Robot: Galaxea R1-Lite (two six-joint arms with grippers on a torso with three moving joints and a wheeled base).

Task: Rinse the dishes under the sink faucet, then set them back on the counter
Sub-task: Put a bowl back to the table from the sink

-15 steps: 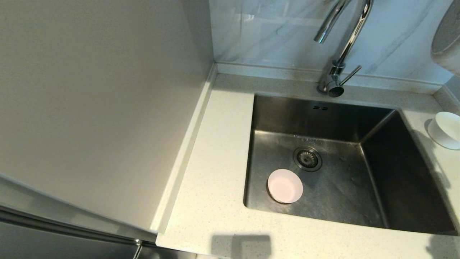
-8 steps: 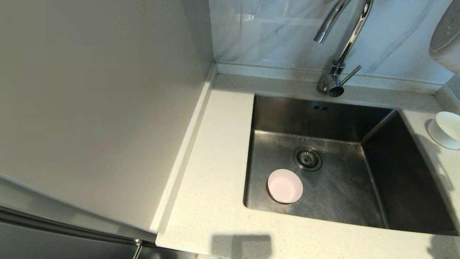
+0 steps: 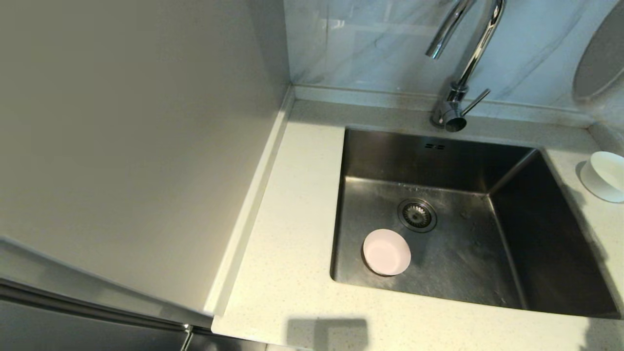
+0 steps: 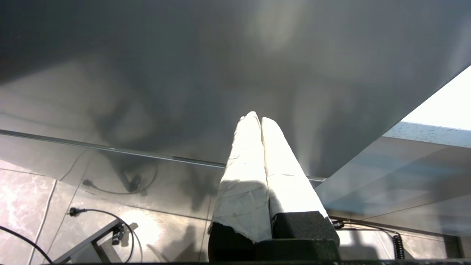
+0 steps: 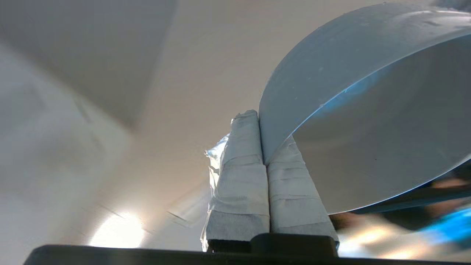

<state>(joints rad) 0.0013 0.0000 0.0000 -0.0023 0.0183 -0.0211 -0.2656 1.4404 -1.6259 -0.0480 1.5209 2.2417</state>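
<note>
A pale pink bowl (image 3: pixel 386 252) sits upright on the floor of the steel sink (image 3: pixel 463 161), just in front of the drain. On the speckled counter (image 3: pixel 292 234) right of the sink stands a white bowl (image 3: pixel 604 175). A light grey bowl (image 3: pixel 598 61) hangs tilted in the air at the far right, level with the chrome faucet (image 3: pixel 468 58). My right gripper (image 5: pixel 259 121) is shut on the rim of this light grey bowl (image 5: pixel 368 110). My left gripper (image 4: pixel 256 119) is shut on nothing, parked low beside a dark cabinet front.
A plain beige wall panel (image 3: pixel 136 146) fills the left of the head view, beside the counter's raised edge strip (image 3: pixel 248 204). A marbled backsplash (image 3: pixel 370 44) stands behind the faucet. The faucet's side lever (image 3: pixel 475 103) points right. No water is running.
The grey bowl at the far right has turned in the right gripper and shifted slightly, now showing as a flat tilted oval. The pink and white bowls have not moved.
</note>
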